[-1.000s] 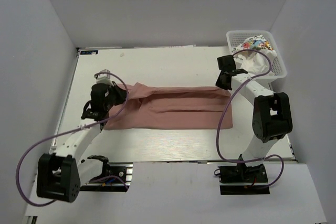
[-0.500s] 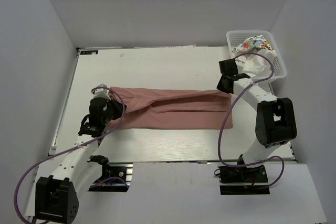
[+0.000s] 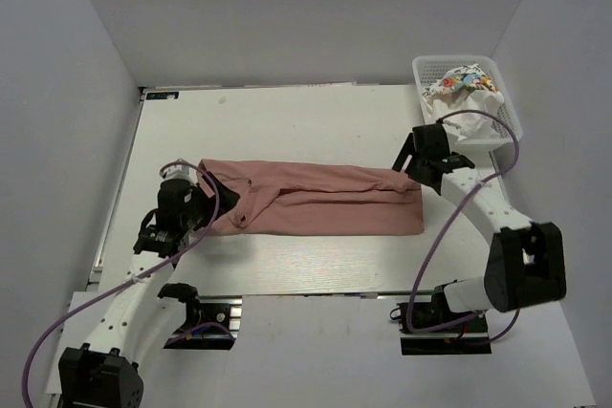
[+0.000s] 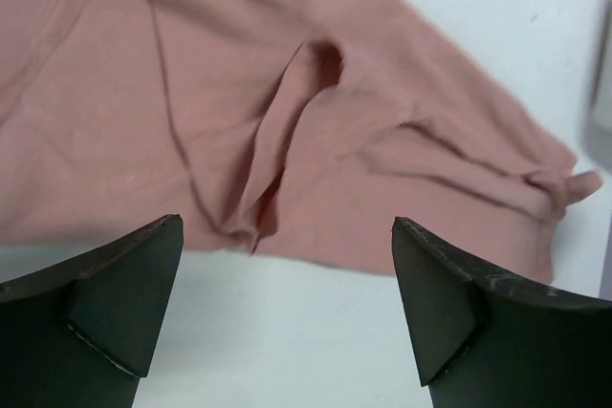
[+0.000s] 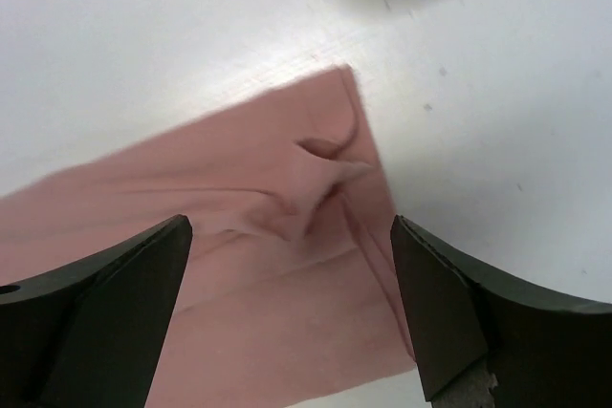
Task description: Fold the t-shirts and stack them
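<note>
A dusty pink t-shirt (image 3: 316,203) lies on the white table as a long strip folded lengthwise. My left gripper (image 3: 204,202) is open just off its rumpled left end. The left wrist view shows that gripper (image 4: 287,226) with jaws wide apart above the shirt's (image 4: 239,93) near edge, holding nothing. My right gripper (image 3: 411,167) is open over the shirt's right end. In the right wrist view its jaws (image 5: 290,222) stand wide above the cloth corner (image 5: 239,265), which keeps a small pinched crease. More t-shirts (image 3: 459,102), white, one with multicoloured print (image 3: 467,75), sit bunched in the basket.
The white lattice basket (image 3: 509,112) stands at the back right corner, just behind the right arm. Grey walls close in the table (image 3: 287,121) on the left, back and right. Purple cables loop from both arms over the near edge.
Both grippers have opened and let go of the pink shirt's ends. The shirt has come down flat on the table, and both arms have pulled back slightly.
</note>
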### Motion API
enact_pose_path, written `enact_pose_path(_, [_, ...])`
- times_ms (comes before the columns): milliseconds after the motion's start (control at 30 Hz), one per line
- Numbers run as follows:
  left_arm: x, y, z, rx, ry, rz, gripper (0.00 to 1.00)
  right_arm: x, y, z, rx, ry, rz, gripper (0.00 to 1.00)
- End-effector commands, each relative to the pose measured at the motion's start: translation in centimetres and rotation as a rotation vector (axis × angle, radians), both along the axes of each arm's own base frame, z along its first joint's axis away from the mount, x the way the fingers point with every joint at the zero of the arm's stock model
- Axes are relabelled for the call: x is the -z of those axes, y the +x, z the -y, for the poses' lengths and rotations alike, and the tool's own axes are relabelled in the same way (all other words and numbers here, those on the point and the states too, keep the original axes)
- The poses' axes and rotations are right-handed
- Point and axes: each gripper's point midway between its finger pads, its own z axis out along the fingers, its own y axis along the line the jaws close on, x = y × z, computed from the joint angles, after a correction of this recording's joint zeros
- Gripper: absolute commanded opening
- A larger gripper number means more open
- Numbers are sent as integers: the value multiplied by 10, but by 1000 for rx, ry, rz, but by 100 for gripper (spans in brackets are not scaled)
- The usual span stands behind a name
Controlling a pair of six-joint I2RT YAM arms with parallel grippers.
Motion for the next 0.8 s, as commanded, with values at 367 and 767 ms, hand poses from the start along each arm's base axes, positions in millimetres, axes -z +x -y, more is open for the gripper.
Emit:
enact_pose_path(367, [-9,163,3,-102,46,-33,100,-67,1,-252,-1099,233,264,90])
enact_pose_path(767, [92,182,-20,-141,35,-281,100,-34,-10,-411,-1573,179,357,90])
